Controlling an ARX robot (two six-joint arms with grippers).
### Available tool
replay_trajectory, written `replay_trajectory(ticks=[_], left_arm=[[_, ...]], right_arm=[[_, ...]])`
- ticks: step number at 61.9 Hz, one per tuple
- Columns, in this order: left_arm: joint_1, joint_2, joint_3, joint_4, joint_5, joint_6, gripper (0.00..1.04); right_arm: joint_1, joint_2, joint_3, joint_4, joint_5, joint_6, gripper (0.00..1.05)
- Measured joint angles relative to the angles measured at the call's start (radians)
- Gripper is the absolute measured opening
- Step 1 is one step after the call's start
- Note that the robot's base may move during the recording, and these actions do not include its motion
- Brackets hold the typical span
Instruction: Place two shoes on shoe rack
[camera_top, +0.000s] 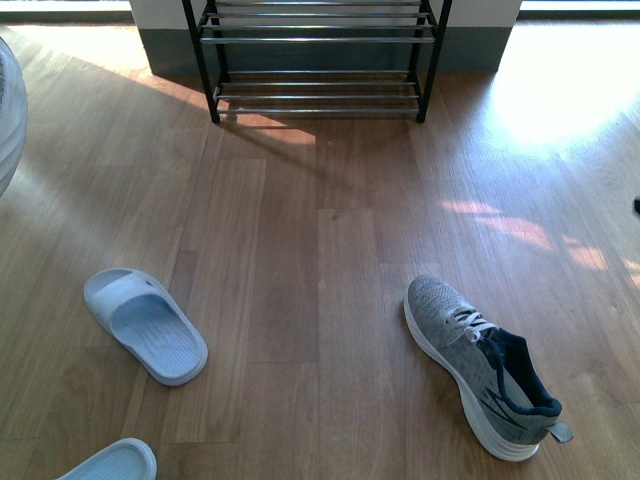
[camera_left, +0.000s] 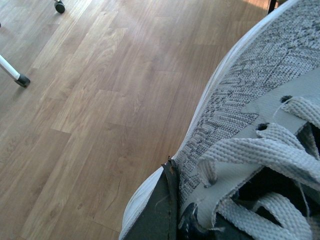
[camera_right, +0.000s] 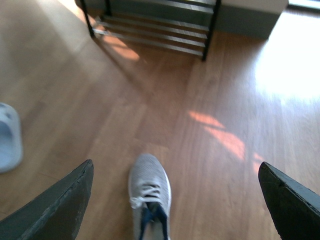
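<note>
Right gripper (camera_right: 175, 165) spread wide; grey sneaker (camera_right: 149, 197) on floor below, between its fingers, apart from them. Left gripper (camera_left: 162, 205): one finger against second grey sneaker (camera_left: 260, 100) side, other finger hidden, can't tell grip. Shoe rack (camera_top: 318, 40) well ahead of right gripper.

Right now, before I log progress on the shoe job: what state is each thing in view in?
shoe rack: standing, visible tiers bare.
grey sneaker: upright on the floor, laced, not held.
second grey sneaker: apparently pinched near its collar by the left hand.
right hand: open, holding nothing.
slide: sole-down on the floor.
second slide: on the floor, mostly out of frame.
</note>
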Motion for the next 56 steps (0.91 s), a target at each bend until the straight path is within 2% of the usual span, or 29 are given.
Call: replay_trajectory(ticks=[10,21,38,56], left_arm=[[0.0,0.0,0.0,0.0,0.0,0.0,0.02],[0.0,0.0,0.0,0.0,0.001,0.0,0.02],[0.0,0.0,0.0,0.0,0.001,0.0,0.02],[0.0,0.0,0.0,0.0,0.001,0.0,0.02]], right_arm=[[-0.051,0.353,0.11,0.053,-0.003,-0.051,0.96],[-0.058,0.597,0.209,0.091,0.004,-0.072,0.96],[-0.058,0.803,0.317,0.103,-0.019,-0.095,0.96],[-0.056,0.963,0.431,0.101,0.001,-0.125,0.96]])
